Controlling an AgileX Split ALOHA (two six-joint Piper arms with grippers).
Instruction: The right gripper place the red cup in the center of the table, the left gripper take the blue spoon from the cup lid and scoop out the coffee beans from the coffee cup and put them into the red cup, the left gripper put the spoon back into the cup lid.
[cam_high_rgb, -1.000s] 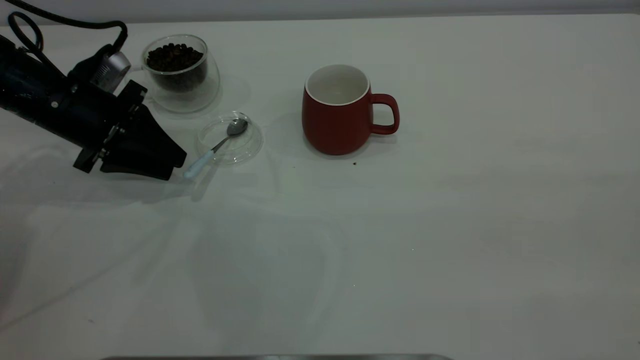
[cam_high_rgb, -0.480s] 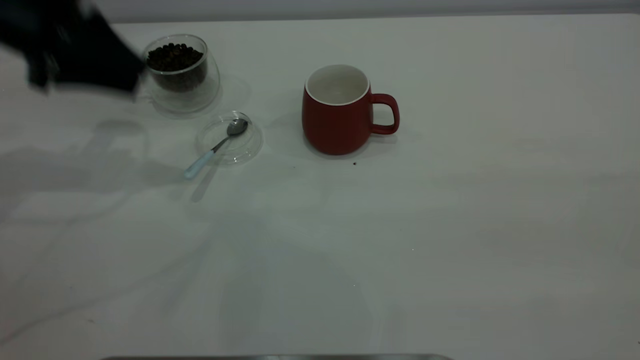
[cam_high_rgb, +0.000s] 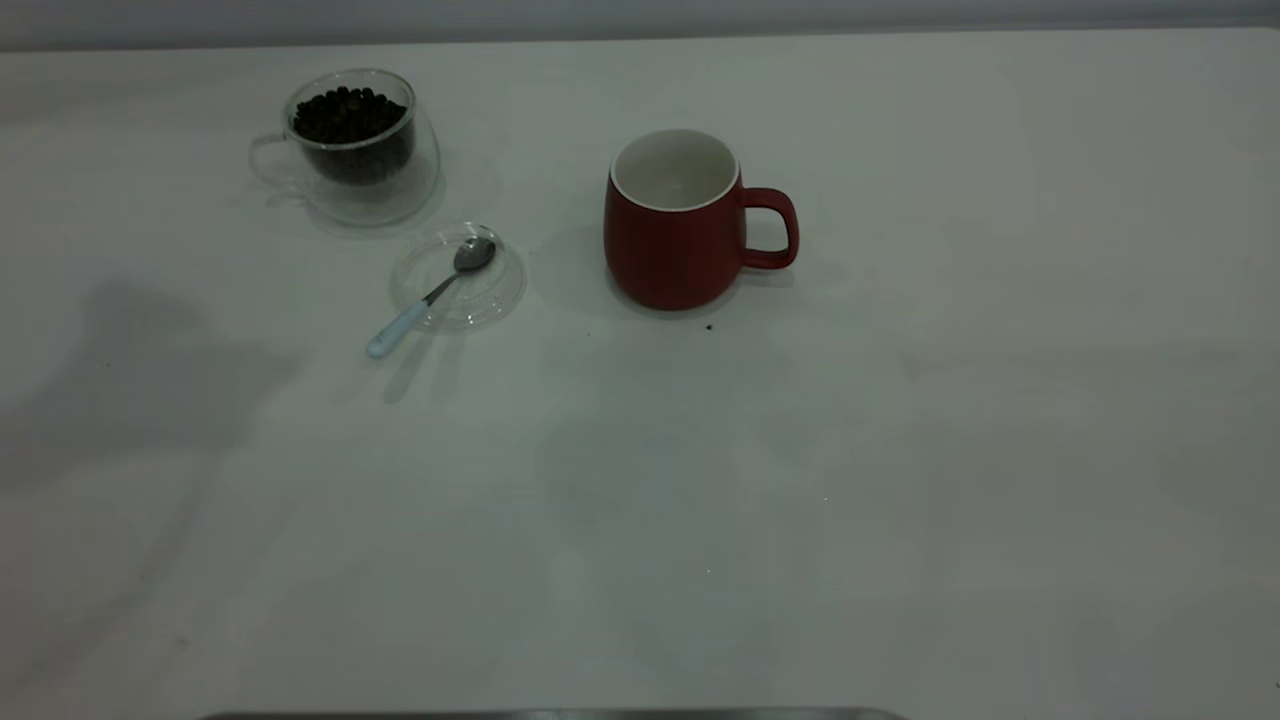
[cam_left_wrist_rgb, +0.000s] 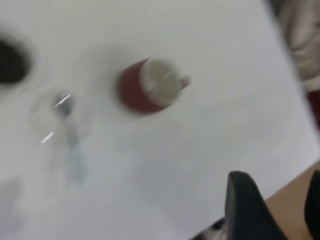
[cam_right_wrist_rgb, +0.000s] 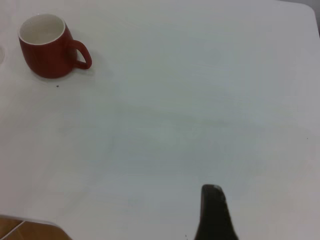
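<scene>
Beans, dark and heaped, fill the coffee cup at the far left of the table. Its glass handle points left, away from everything else. Just in front of it and a little to the right sits the cup lid, flat and clear. The blue spoon lies across it. Its shiny bowl rests inside the lid, and its pale blue handle sticks out over the rim toward the front left, with the tip raised off the table. So the spoon's long line runs from back right to front left, and the handle is the end that pokes toward the left arm's side.

Next, going right, the red cup stands upright near the middle of the table, with its handle pointing right. I can see no beans in its white inside. A tiny dark speck lies on the table just in front of it.

No arm shows over the table from the outside camera. The left gripper is up high and off near the table's edge, well apart from the spoon. Its fingers look spread with nothing between them, though that picture is smeared. The right gripper is far off too, and only one finger of it shows, but it is open.

I think the left arm is the nearer one to the spoon, and the free handle end is the easy part to pinch.
</scene>
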